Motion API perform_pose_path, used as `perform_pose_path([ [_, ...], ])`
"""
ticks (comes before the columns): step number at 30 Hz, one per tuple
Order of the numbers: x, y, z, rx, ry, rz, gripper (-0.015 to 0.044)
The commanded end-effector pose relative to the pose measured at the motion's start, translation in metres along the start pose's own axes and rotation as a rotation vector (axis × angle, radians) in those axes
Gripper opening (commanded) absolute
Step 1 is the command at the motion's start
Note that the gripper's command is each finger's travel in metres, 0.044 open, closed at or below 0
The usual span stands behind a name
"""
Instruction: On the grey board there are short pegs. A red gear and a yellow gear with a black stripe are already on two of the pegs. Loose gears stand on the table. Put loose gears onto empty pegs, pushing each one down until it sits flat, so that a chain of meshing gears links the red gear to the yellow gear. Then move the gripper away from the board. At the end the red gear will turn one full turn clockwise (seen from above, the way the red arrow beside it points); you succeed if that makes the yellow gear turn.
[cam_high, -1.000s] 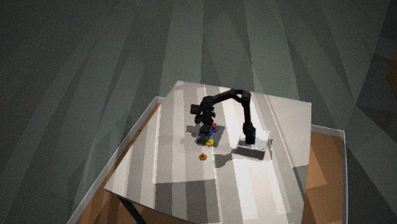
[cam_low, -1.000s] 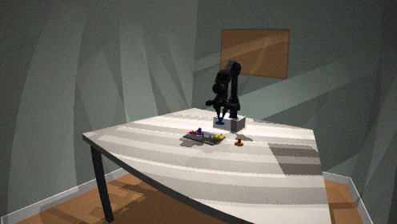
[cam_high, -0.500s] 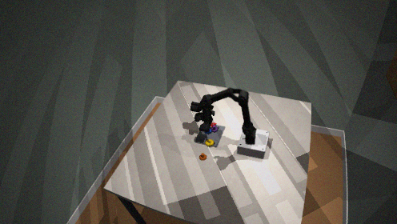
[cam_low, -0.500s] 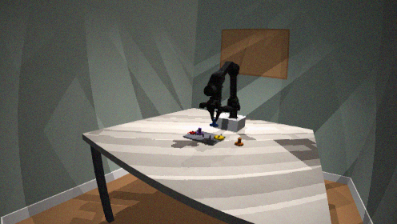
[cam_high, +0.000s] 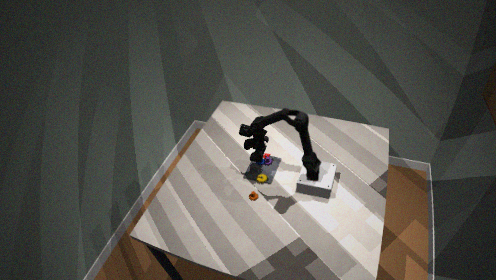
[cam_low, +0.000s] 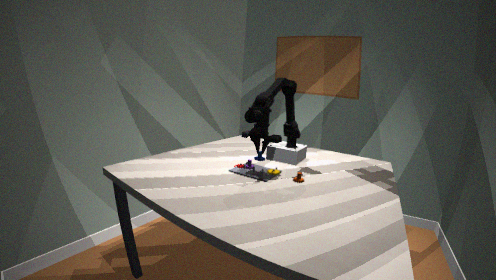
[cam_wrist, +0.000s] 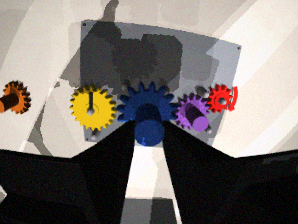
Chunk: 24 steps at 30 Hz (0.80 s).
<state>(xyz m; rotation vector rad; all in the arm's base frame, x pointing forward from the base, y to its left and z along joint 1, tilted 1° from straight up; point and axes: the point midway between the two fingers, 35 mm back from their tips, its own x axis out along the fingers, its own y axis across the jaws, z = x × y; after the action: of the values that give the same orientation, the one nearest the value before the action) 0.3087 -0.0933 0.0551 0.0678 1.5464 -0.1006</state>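
Observation:
My gripper (cam_high: 257, 156) (cam_low: 259, 151) (cam_wrist: 148, 125) is shut on the blue gear's knob. The blue gear (cam_low: 259, 158) (cam_wrist: 148, 102) hangs above the grey board (cam_high: 272, 173) (cam_low: 244, 172) (cam_wrist: 226, 60), and in the wrist view it lies between the yellow and purple gears. The yellow gear (cam_high: 262, 178) (cam_low: 273, 171) (cam_wrist: 100, 112) with a black stripe is on the board. The purple gear (cam_high: 268, 161) (cam_low: 249, 164) (cam_wrist: 186, 118) stands on the board beside the red gear (cam_low: 239, 165) (cam_wrist: 218, 95); their teeth look meshed. What lies under the blue gear is hidden.
An orange gear (cam_high: 253, 196) (cam_low: 299, 177) (cam_wrist: 21, 95) stands on the table off the board, on the yellow gear's side. Small pegs show near the purple and red gears and near the yellow gear. The arm's white base (cam_high: 314, 188) (cam_low: 287, 153) is near the board. Dark shadows cross the board.

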Motion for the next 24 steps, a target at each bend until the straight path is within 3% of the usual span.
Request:
perform_pose_path([
  [1, 0.004, -0.010, 0.003, -0.006, -0.004, 0.003, 0.0000],
  [14, 0.011, -0.025, 0.004, -0.025, -0.002, 0.004, 0.0000],
  [24, 0.010, -0.025, 0.004, -0.270, -0.002, 0.004, 0.0000],
])
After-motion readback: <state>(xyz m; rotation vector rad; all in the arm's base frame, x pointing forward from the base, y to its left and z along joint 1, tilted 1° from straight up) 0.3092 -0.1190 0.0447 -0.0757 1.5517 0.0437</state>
